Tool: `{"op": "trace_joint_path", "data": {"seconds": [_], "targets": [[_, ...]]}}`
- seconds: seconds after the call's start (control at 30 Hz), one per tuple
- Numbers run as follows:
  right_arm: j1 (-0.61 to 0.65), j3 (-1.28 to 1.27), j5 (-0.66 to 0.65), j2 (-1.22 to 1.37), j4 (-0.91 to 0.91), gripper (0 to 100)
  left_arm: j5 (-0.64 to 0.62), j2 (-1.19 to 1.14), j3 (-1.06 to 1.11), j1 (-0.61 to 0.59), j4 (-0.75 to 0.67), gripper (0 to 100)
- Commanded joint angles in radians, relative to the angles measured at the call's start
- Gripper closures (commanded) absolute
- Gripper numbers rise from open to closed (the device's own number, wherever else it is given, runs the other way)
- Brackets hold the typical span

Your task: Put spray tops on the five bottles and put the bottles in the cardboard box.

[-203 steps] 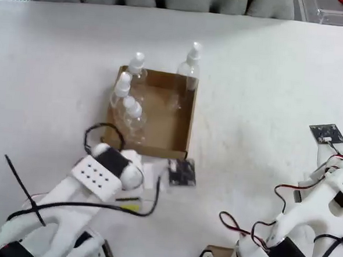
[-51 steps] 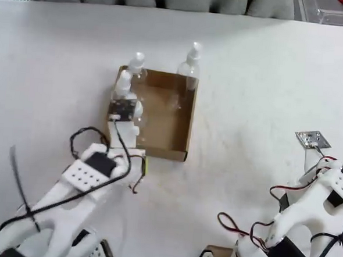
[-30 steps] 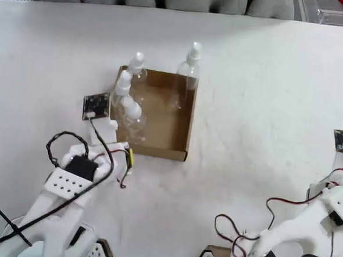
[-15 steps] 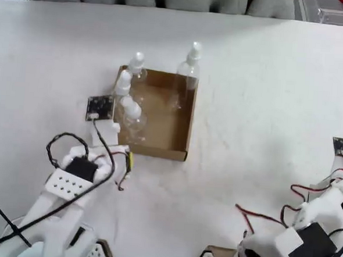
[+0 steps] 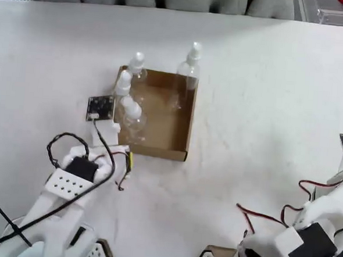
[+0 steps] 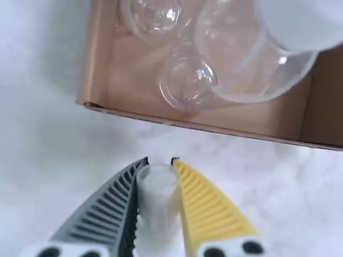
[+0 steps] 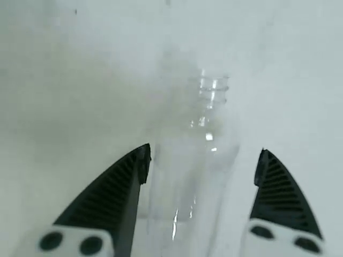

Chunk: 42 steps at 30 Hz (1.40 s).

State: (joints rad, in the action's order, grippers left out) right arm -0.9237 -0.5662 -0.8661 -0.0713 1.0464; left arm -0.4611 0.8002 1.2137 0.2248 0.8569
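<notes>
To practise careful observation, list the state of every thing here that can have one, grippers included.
Brown cardboard box: open-topped, bottles standing in it.
Four clear plastic bottles at the box: upright, capped.
Fifth clear bottle: uncapped, threaded neck bare, ungripped.
White spray top: loose, clamped between fingers.
Left gripper: shut on the spray top.
Right gripper: open, fingers either side of the uncapped bottle.
</notes>
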Motion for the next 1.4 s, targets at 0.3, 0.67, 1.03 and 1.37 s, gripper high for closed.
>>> {"op": "trace_joint_path", "data": {"seconds": [0.3,0.67,1.03,1.37], "targets": [[-0.004,-0.103,-0.037,-0.127,-0.077,74.5,0.012,0.036,-0.003,-0.001,0.008,98],[0.033,0.008,0.018,0.044,-0.096,81.5,0.012,0.033,-0.003,-0.001,0.008,98],[0.051,0.051,0.018,0.058,-0.087,95.6,0.014,0.033,-0.003,-0.002,0.008,98],[0.008,0.18,0.011,-0.028,0.173,97.8,0.014,0.033,-0.003,-0.008,0.008,98]]}}
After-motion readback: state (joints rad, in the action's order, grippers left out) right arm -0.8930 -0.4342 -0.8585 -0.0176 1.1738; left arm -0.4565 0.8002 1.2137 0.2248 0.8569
